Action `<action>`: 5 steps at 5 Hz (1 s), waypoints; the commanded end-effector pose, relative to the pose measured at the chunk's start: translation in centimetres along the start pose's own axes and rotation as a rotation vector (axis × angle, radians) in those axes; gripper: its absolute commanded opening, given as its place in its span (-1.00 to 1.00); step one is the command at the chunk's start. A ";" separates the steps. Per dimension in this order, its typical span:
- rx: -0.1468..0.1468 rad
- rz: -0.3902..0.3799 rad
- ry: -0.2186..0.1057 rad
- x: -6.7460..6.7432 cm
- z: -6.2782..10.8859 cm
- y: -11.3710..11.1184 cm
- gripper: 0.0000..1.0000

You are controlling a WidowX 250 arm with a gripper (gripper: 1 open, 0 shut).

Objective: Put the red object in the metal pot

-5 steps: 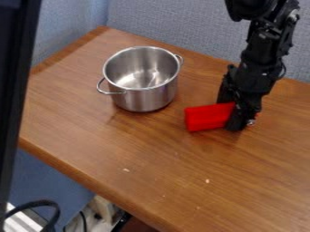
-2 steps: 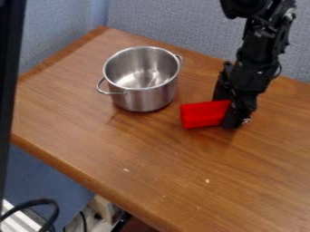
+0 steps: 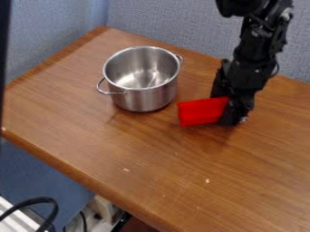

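The red object (image 3: 201,111) hangs just above the wooden table (image 3: 109,145), right of the metal pot (image 3: 141,79). My gripper (image 3: 230,107) comes down from the upper right and is shut on the red object's right end; the bar sticks out leftward from the fingers. The shiny steel pot stands upright and has nothing in it, a short gap away from the bar's left end.
The table's front edge runs diagonally from left to lower right, with floor and cables (image 3: 36,213) below it. A blue-grey wall (image 3: 158,23) stands behind the pot. A dark vertical bar (image 3: 10,54) crosses the left side of the view.
The gripper and the red object have shifted slightly left and up, toward the pot. The pot has not moved.
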State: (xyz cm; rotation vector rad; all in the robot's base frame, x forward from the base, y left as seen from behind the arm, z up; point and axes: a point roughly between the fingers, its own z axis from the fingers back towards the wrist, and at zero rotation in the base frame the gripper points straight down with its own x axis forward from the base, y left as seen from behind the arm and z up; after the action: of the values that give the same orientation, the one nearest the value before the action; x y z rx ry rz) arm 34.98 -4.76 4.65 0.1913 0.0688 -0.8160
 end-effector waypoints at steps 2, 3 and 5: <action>0.125 0.064 -0.061 -0.9 7.3 3.5 -1.00; 0.125 0.089 -0.079 -1.6 9.2 4.5 -1.00; 0.038 0.085 -0.085 -6.0 8.1 6.5 -1.00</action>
State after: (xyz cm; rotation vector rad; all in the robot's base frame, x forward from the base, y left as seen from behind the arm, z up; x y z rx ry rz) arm 35.58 2.28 11.31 0.1589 0.0477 -0.7392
